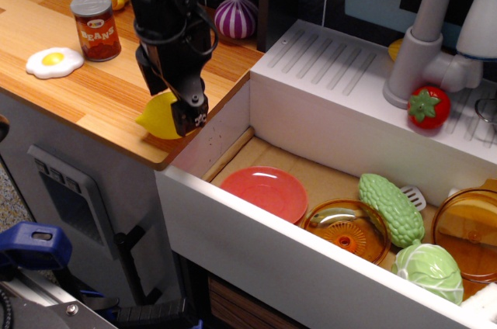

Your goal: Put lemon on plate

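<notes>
The oval bright-yellow plastic lemon point(158, 116) looks smooth and glossy. The flat round coral-red plastic plate point(265, 192) has a softer sheen. The light wooden countertop point(85, 84) at upper left shows matt grain. The black gripper point(177, 104) looks like matt plastic.

The black gripper point(180, 102) is positioned low over the lemon point(158, 116), near the right front corner of the wooden bench point(85, 96). One finger point(189, 116) covers the lemon's right side; the jaws are open, not yet closed on it. The coral-red plate point(265, 192) lies empty at the left end of the white sink basin point(326, 255), beyond the bench's right edge. A bean can point(95, 26) and a fried egg point(54, 61) are located toward the bench's left edge.
</notes>
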Available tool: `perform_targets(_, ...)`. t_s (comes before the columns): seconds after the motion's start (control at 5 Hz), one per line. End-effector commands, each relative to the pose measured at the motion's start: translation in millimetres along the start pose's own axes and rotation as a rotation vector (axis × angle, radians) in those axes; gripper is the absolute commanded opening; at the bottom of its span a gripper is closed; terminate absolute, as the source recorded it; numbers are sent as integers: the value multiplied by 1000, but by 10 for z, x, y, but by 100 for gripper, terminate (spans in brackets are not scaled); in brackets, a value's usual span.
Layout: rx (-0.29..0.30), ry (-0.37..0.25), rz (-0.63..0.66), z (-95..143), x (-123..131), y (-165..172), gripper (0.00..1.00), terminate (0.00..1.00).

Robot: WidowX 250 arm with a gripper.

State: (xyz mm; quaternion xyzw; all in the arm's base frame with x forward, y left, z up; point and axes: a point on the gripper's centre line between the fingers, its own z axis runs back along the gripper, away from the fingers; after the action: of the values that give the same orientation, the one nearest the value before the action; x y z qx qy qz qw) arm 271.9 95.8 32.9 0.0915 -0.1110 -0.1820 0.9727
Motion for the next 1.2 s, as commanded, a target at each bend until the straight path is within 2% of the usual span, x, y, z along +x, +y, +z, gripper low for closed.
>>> perform_targets(0.0,12,-32,19,-88,23,71,100,0)
perform_targets(0.2,12,1,42,-81,72,68,0,0)
perform_targets(0.4,-1,22,49,66,252,-10,0,0)
perform_targets(0.6,1,55,82,163,524,-307,0,0)
perform_targets(0.8,37,51,103,132,763,-548,0,0)
perform_targets(1.0,57,28,151,-103,732,-665,0,0)
